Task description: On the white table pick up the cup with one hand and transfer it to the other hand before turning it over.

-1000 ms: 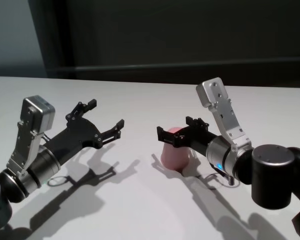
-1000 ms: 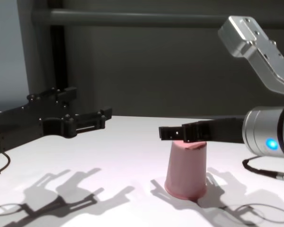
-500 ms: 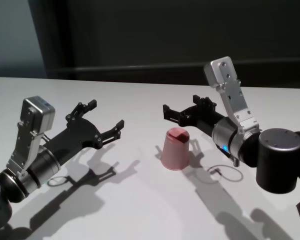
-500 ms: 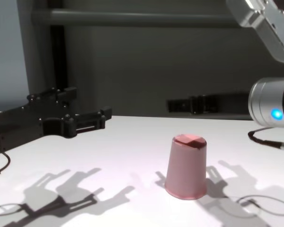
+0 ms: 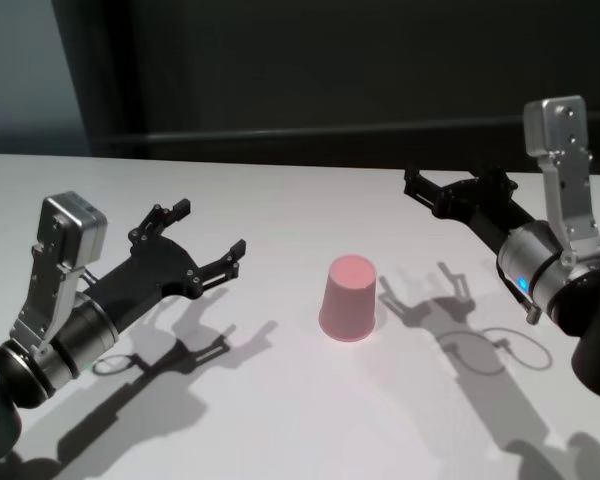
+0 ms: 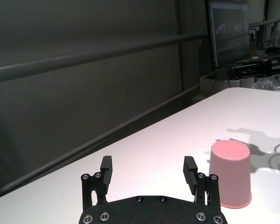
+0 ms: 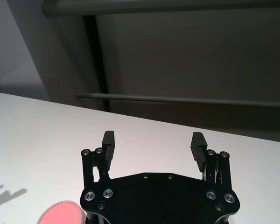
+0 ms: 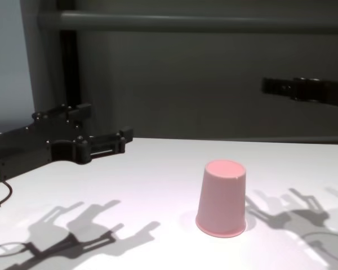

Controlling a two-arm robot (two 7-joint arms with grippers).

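Note:
The pink cup (image 5: 348,298) stands upside down, rim down, on the white table (image 5: 280,420), touched by neither gripper. It also shows in the chest view (image 8: 221,197), the left wrist view (image 6: 230,175) and at the edge of the right wrist view (image 7: 65,212). My left gripper (image 5: 210,228) is open and empty, held above the table to the cup's left (image 8: 104,122) (image 6: 148,165). My right gripper (image 5: 455,185) is open and empty, raised above the table to the cup's right and farther back (image 8: 296,88) (image 7: 153,140).
A dark wall with a horizontal rail (image 8: 186,22) runs behind the table's far edge. The thin shadow of a cable loop (image 5: 495,350) lies on the table under the right arm. A monitor (image 6: 227,30) stands far off beyond the table.
My right gripper has risen and drawn back to the right. The cup stays upside down on the table. The left arm has not moved.

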